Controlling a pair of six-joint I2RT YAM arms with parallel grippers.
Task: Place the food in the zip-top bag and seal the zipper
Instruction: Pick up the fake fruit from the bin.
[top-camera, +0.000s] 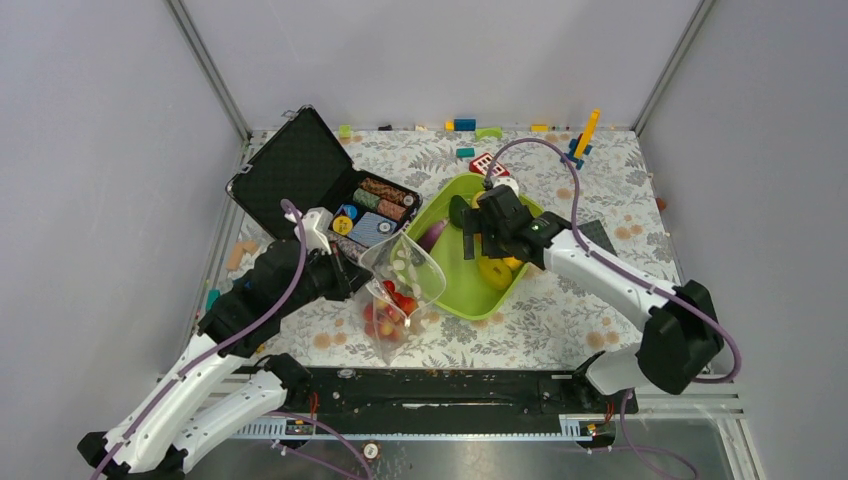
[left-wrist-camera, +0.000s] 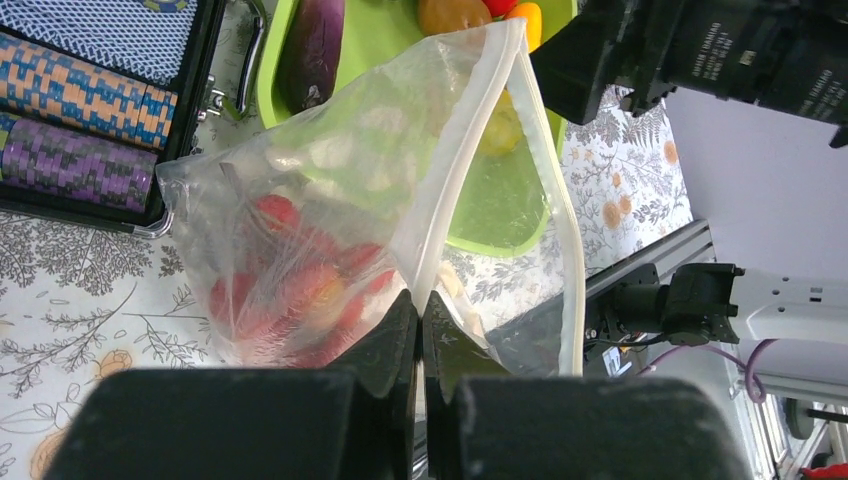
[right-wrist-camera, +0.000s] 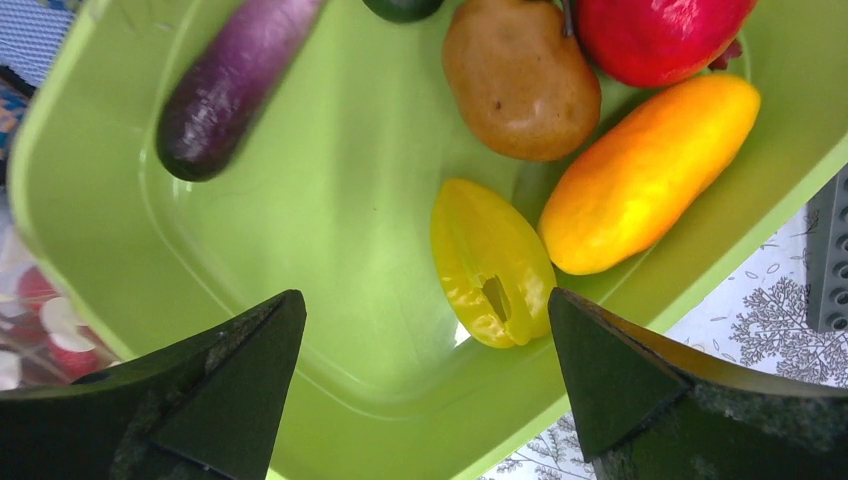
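Note:
My left gripper (left-wrist-camera: 420, 300) is shut on the whitish zipper (left-wrist-camera: 455, 180) strip of the clear zip-top bag (left-wrist-camera: 330, 200) and holds its mouth open towards the lime-green tray (top-camera: 470, 290). Red strawberries (left-wrist-camera: 290, 290) lie inside the bag (top-camera: 400, 290). My right gripper (right-wrist-camera: 425, 330) is open and empty over the tray (right-wrist-camera: 330, 250), just above a yellow fruit (right-wrist-camera: 490, 260). An orange mango (right-wrist-camera: 645, 175), a brown potato (right-wrist-camera: 520, 80), a red apple (right-wrist-camera: 655, 30), a purple eggplant (right-wrist-camera: 235, 85) and the edge of a dark avocado (right-wrist-camera: 400, 8) also lie in the tray.
An open black case (top-camera: 300, 165) with striped poker chips (top-camera: 385, 200) stands left of the tray, close behind the bag. Small toy blocks (top-camera: 465, 125) lie along the back edge. A black rail (top-camera: 450, 390) runs along the near edge.

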